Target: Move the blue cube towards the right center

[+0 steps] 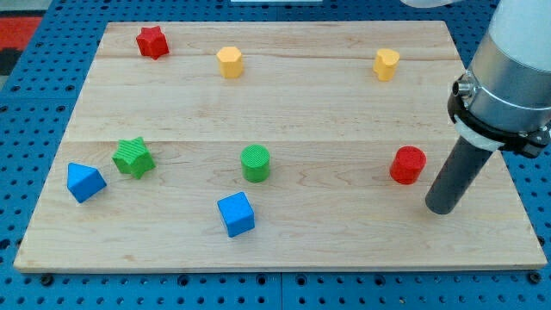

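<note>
Tool first: no jaws here, just a straight dark rod, so nothing open, nothing shut, nothing clamped. My tip down on the wooden board near the view's right edge, touching no block. Closest neighbour the red cylinder, just up and to the view's left of the tip, a sliver of bare wood between them.

Now the count, sweeping from the view's left. Blue: two. One blue angular block at far left, exact shape hard to call from this angle; then the blue cube, low on the board a little left of centre, well apart from the tip. Green: two. Green star just beside that far-left blue block, green cylinder near the middle, just above the blue cube. Red: two. Red star at top left, red cylinder over by the tip. Yellow: two. Yellow block at top, left of centre, yellow block at top right, both stubby and faceted, whether hexagonal or round cannot be settled. Eight blocks in all.

Hidden or cut off: rod's upper end disappearing into a grey housing, itself cropped by the view's top and right edges and covering the board's right edge there. Blue pegboard showing around the board.
</note>
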Controlling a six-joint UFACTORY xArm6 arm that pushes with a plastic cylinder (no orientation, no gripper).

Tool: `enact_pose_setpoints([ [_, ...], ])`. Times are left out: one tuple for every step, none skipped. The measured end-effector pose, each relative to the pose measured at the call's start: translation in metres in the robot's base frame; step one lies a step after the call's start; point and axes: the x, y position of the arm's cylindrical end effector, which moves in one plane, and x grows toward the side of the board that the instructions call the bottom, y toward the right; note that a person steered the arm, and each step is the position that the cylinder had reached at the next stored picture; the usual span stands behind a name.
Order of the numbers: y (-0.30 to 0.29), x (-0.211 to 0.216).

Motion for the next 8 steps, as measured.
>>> enact_pose_setpoints([
  [-0.021,0.008],
  [-0.054,0.019],
  [-0.114,0.040],
  [-0.157,0.052],
  [-0.216,0.062],
  [-0.244,0.056],
  [-0.251,0.039],
  [-0.276,0.033],
])
